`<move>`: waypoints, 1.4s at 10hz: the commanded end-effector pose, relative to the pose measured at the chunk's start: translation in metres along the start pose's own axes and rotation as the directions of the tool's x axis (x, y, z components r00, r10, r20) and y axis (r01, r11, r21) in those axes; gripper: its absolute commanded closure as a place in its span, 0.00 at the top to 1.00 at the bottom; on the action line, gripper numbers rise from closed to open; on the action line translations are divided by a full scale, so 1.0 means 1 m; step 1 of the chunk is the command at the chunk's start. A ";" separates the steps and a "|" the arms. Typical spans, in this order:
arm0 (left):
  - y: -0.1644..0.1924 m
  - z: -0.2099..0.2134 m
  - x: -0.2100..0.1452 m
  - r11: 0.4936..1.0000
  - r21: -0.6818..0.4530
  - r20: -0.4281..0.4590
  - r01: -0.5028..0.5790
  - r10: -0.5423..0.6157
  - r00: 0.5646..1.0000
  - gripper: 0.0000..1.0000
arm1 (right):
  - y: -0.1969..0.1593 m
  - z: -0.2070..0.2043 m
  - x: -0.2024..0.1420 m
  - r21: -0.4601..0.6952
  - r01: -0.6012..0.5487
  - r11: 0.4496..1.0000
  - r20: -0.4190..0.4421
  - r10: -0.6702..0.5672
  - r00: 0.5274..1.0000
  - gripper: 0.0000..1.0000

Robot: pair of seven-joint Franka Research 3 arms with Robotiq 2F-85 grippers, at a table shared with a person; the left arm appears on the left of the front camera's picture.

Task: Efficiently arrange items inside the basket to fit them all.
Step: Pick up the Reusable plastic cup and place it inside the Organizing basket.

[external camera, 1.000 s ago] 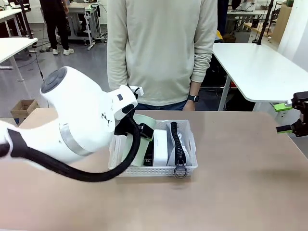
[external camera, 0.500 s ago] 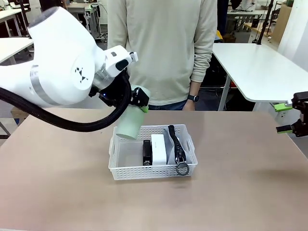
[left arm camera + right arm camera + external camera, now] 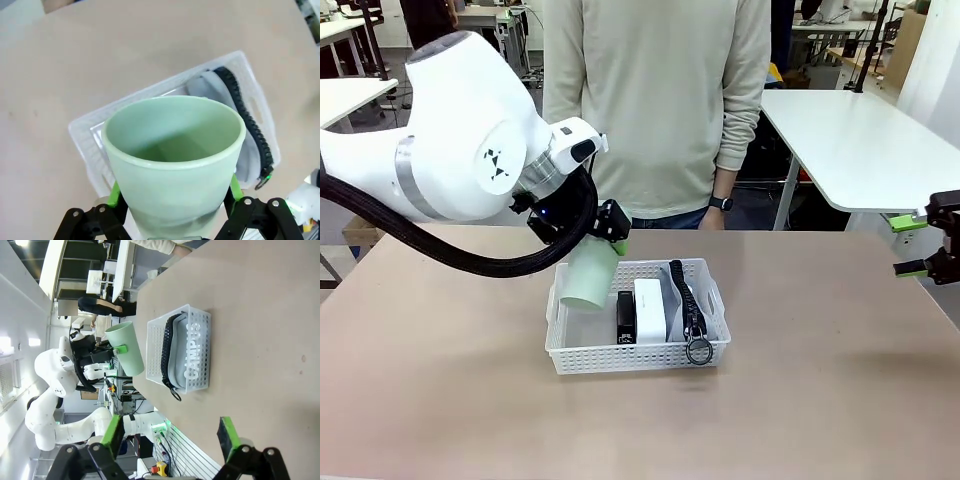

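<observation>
My left gripper is shut on the pale green cup, which hangs tilted, mouth up, over the left end of the white basket. Seen from the left wrist, the cup sits between the green pads, its mouth facing the camera. Standing on edge inside the basket are the black stapler, the white box and the grey pouch with its metal ring at the front wall. My right gripper hangs open at the table's right edge, far from the basket.
A person in a pale sweater stands at the far side of the table, arms down. White tables stand behind on the right. The brown tabletop lies bare in front and to both sides of the basket.
My left arm lifted the cup out of the basket's left end. The right gripper has stayed still.
</observation>
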State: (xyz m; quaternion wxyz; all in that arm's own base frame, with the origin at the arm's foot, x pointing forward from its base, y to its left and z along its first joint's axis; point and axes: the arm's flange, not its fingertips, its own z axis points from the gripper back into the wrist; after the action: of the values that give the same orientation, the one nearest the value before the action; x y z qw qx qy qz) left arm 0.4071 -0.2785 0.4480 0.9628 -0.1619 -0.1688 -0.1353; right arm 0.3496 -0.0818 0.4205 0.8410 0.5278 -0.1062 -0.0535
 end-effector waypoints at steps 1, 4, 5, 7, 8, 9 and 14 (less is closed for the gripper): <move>-0.006 -0.010 0.009 0.994 0.088 -0.048 -0.066 0.070 0.996 0.89 | 0.002 0.002 -0.001 -0.004 0.010 1.000 -0.009 -0.010 1.000 1.00; 0.001 -0.044 0.008 0.974 0.193 -0.089 -0.118 0.137 0.987 0.89 | 0.002 0.002 -0.001 -0.004 0.010 1.000 -0.009 -0.010 1.000 1.00; 0.002 -0.052 0.010 0.974 0.191 -0.106 -0.121 0.143 0.984 0.89 | 0.002 0.002 -0.001 -0.004 0.010 1.000 -0.009 -0.010 1.000 1.00; 0.004 -0.068 0.013 0.976 0.187 -0.141 -0.113 0.141 0.980 0.89 | 0.002 0.002 -0.001 -0.004 0.010 1.000 -0.009 -0.010 1.000 1.00; 0.005 -0.075 0.013 0.973 0.199 -0.145 -0.121 0.151 0.978 0.89 | 0.002 0.002 -0.001 -0.004 0.010 1.000 -0.009 -0.010 1.000 1.00; 0.005 -0.083 0.013 0.966 0.228 -0.160 -0.119 0.158 0.974 0.89 | 0.002 0.002 -0.001 -0.004 0.010 1.000 -0.009 -0.010 1.000 1.00; 0.001 -0.101 0.009 0.957 0.269 -0.201 -0.112 0.169 0.965 0.89 | 0.002 0.002 -0.001 -0.004 0.010 1.000 -0.009 -0.010 1.000 1.00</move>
State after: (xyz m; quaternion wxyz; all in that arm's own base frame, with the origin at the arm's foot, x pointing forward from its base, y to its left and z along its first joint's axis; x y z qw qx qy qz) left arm 0.4382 -0.3091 0.3583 0.9944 -0.0444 -0.0646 -0.0716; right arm 0.3496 -0.0818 0.4206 0.8410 0.5278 -0.1062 -0.0535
